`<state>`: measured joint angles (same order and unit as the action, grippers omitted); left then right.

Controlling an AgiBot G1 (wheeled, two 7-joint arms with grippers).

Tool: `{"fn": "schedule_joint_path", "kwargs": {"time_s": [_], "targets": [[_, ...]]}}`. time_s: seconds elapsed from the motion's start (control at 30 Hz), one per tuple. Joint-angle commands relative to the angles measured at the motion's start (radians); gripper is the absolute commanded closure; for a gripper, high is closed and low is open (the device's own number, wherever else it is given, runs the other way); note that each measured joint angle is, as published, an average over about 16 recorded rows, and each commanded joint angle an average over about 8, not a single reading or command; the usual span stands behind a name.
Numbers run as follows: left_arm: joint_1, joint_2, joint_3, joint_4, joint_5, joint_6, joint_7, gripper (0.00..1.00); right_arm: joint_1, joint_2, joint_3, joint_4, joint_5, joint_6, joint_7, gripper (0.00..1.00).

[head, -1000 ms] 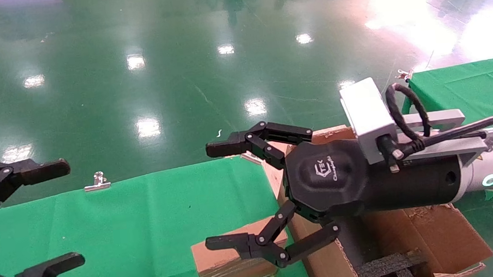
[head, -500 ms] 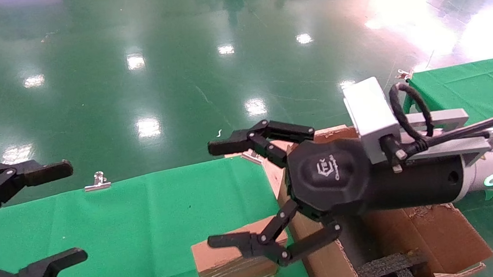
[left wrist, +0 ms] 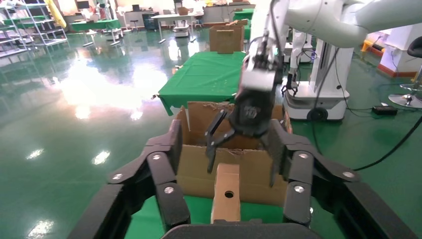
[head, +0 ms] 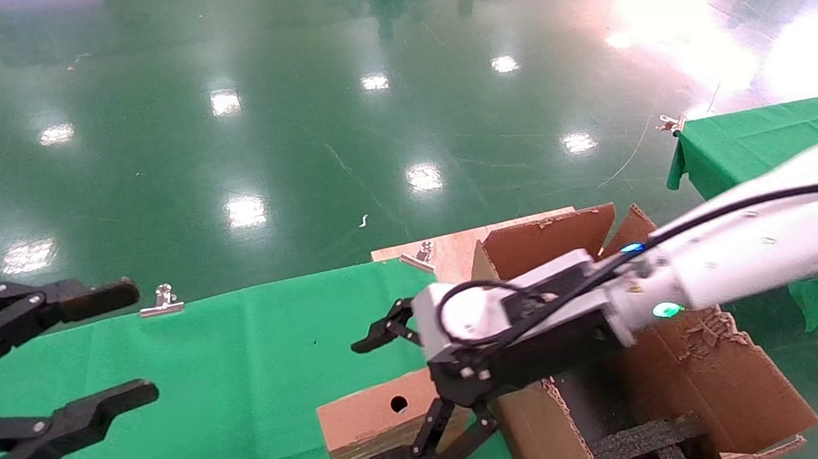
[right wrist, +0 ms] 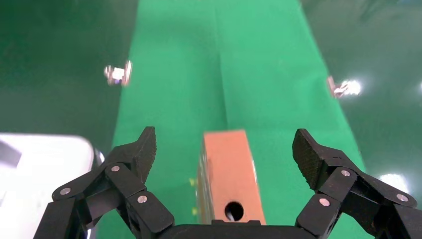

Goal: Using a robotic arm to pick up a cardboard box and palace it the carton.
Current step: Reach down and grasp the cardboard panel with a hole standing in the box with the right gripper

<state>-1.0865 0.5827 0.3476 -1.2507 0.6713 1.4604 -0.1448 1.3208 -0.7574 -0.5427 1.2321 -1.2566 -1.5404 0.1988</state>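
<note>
Now your right pincer hangs over the cardboard box, its black fingers spread wide on either side of the box and closed on nothing; whether any fingertip touches the cardboard cannot be told. You can see in the right wrist view that the cardboard box lies lengthwise between the two spread fingers, its round hole facing up near the wrist end. The robotic arm reaches in from the right, passing above the carton, with a silver-white camera block and a black cable looped at its wrist. The box rests on the green cloth of the tabletop, just beside the carton's near wall. The carton stands to the right of the box with ragged flaps raised and black foam showing inside. From the left wrist view you see the same scene head-on: the cardboard box in front of the carton, and the right pincer poised above them. Your left pincer is parked at the left edge of the tabletop, fingers apart and empty. A metal clip grips the cloth's far edge, and a second green-draped table stands farther off to the right on the glossy green floor.
</note>
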Motion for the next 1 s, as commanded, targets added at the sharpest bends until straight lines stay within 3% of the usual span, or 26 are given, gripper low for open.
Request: {"fn": "schedule_joint_path", "kwargs": {"time_s": [0.03, 0.3, 0.6, 0.63, 0.67, 0.73, 0.87, 0.9, 0.93, 1.0], "targets": [[0.000, 0.000, 0.000, 0.000, 0.000, 0.000, 0.000, 1.00, 0.031, -0.028, -0.032, -0.019, -0.056, -0.011, -0.008, 0.00], [0.000, 0.000, 0.000, 0.000, 0.000, 0.000, 0.000, 1.00, 0.100, -0.107, -0.114, -0.101, -0.191, -0.011, -0.051, 0.00], [0.000, 0.000, 0.000, 0.000, 0.000, 0.000, 0.000, 0.99, 0.179, -0.170, -0.220, -0.108, -0.340, -0.022, -0.086, 0.00], [0.000, 0.000, 0.000, 0.000, 0.000, 0.000, 0.000, 0.94, 0.185, -0.175, -0.229, -0.106, -0.351, -0.021, -0.090, 0.00], [0.000, 0.000, 0.000, 0.000, 0.000, 0.000, 0.000, 0.81, 0.190, -0.178, -0.238, -0.104, -0.362, -0.019, -0.095, 0.00], [0.000, 0.000, 0.000, 0.000, 0.000, 0.000, 0.000, 0.56, 0.198, -0.185, -0.251, -0.101, -0.377, -0.018, -0.102, 0.14], [0.000, 0.000, 0.000, 0.000, 0.000, 0.000, 0.000, 0.07, 0.208, -0.195, -0.269, -0.105, -0.394, -0.018, -0.109, 0.64], [0.000, 0.000, 0.000, 0.000, 0.000, 0.000, 0.000, 0.00, 0.209, -0.198, -0.273, -0.106, -0.395, -0.019, -0.110, 0.76], [0.000, 0.000, 0.000, 0.000, 0.000, 0.000, 0.000, 0.00, 0.210, -0.199, -0.275, -0.108, -0.396, -0.020, -0.109, 0.89], [0.000, 0.000, 0.000, 0.000, 0.000, 0.000, 0.000, 0.00, 0.211, -0.202, -0.278, -0.112, -0.397, -0.021, -0.108, 1.00]]}}
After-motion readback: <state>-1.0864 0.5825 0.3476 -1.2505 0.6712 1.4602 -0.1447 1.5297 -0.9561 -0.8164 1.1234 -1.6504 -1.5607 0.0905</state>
